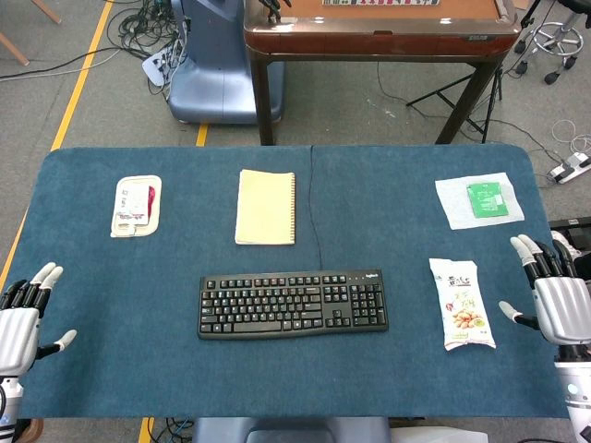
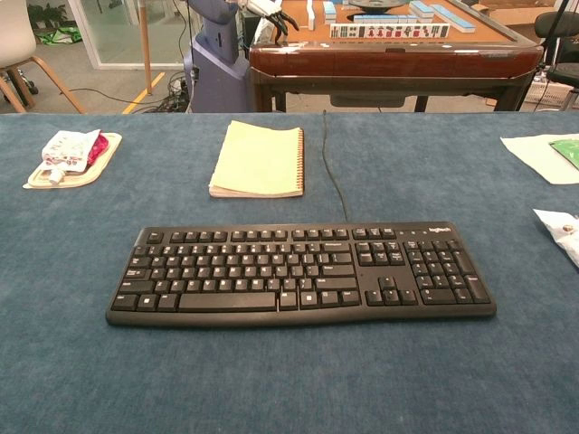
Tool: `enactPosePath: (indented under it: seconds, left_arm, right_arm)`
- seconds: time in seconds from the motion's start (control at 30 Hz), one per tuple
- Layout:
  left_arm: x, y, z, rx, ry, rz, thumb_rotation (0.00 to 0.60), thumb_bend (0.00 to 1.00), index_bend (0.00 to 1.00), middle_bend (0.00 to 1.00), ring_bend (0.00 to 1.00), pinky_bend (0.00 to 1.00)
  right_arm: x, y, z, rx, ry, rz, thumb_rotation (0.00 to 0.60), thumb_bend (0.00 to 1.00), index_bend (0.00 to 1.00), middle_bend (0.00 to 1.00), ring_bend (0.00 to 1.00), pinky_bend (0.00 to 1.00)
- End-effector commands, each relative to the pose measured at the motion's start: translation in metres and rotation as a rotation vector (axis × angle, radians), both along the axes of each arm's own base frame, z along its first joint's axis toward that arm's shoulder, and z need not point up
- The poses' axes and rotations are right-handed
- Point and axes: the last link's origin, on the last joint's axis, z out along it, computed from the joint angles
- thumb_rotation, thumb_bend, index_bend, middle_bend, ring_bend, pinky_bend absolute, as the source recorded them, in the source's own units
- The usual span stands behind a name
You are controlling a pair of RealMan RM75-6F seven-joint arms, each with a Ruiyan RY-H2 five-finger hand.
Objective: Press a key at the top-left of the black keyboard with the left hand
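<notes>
The black keyboard (image 1: 293, 303) (image 2: 301, 272) lies at the middle of the blue table, its cable running back over the far edge. Its top-left keys (image 2: 156, 238) are bare, nothing touching them. My left hand (image 1: 22, 318) hovers at the table's left edge, fingers apart and holding nothing, well left of the keyboard. At the right edge my right hand (image 1: 551, 295) is also spread and holds nothing. Neither hand shows in the chest view.
A yellow spiral notebook (image 1: 266, 207) (image 2: 259, 160) lies behind the keyboard. A small tray with packets (image 1: 136, 205) (image 2: 71, 158) sits at the back left. A snack bag (image 1: 462, 303) lies right of the keyboard, a green packet on white paper (image 1: 478, 199) behind it.
</notes>
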Motion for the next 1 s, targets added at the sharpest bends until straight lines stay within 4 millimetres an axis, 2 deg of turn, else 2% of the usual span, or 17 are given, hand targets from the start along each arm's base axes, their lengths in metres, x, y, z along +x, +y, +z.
enactPosePath:
  seconds: [0.03,0.23,0.33,0.47,0.53,0.7,0.87,1.0]
  left_arm:
    - [0.0,-0.001,0.001,-0.002,-0.001,-0.001,0.6,0.11,0.03,0.09,0.17,0.1]
    - [0.004,-0.001,0.002,-0.026,-0.014,-0.02,0.6,0.11,0.03,0.1,0.17,0.12]
    - [0.008,0.003,0.003,-0.047,-0.033,-0.056,0.6,0.11,0.03,0.16,0.23,0.17]
    - [0.013,0.011,0.005,-0.076,-0.056,-0.1,0.6,0.11,0.05,0.3,0.38,0.41]
    - [0.016,0.016,0.007,-0.097,-0.058,-0.122,0.6,0.11,0.06,0.41,0.46,0.54]
    - [0.027,0.026,0.007,-0.185,-0.081,-0.176,0.6,0.13,0.1,0.65,0.66,0.74]
    - [0.038,0.036,0.002,-0.283,-0.106,-0.228,0.6,0.27,0.15,0.84,0.81,0.9]
    - [0.054,0.047,-0.012,-0.445,-0.11,-0.272,0.6,0.39,0.16,0.95,0.91,0.99]
  right_arm:
    - [0.0,-0.002,0.001,-0.002,0.0,-0.001,0.6,0.02,0.01,0.08,0.1,0.04]
    - [0.001,-0.006,0.005,-0.006,-0.001,0.005,0.6,0.02,0.01,0.08,0.1,0.04]
    - [0.0,-0.01,0.012,-0.015,0.022,-0.004,0.6,0.02,0.01,0.08,0.1,0.04]
    - [0.002,-0.015,0.023,-0.043,0.031,-0.009,0.6,0.02,0.01,0.08,0.1,0.04]
    - [0.004,-0.017,0.029,-0.063,0.034,-0.006,0.6,0.02,0.01,0.08,0.1,0.04]
    - [0.006,-0.019,0.035,-0.086,0.037,-0.01,0.6,0.02,0.01,0.08,0.1,0.04]
    - [0.008,-0.021,0.036,-0.084,0.045,-0.009,0.6,0.02,0.01,0.08,0.1,0.04]
    - [0.012,-0.024,0.034,-0.076,0.044,-0.005,0.6,0.02,0.01,0.08,0.1,0.04]
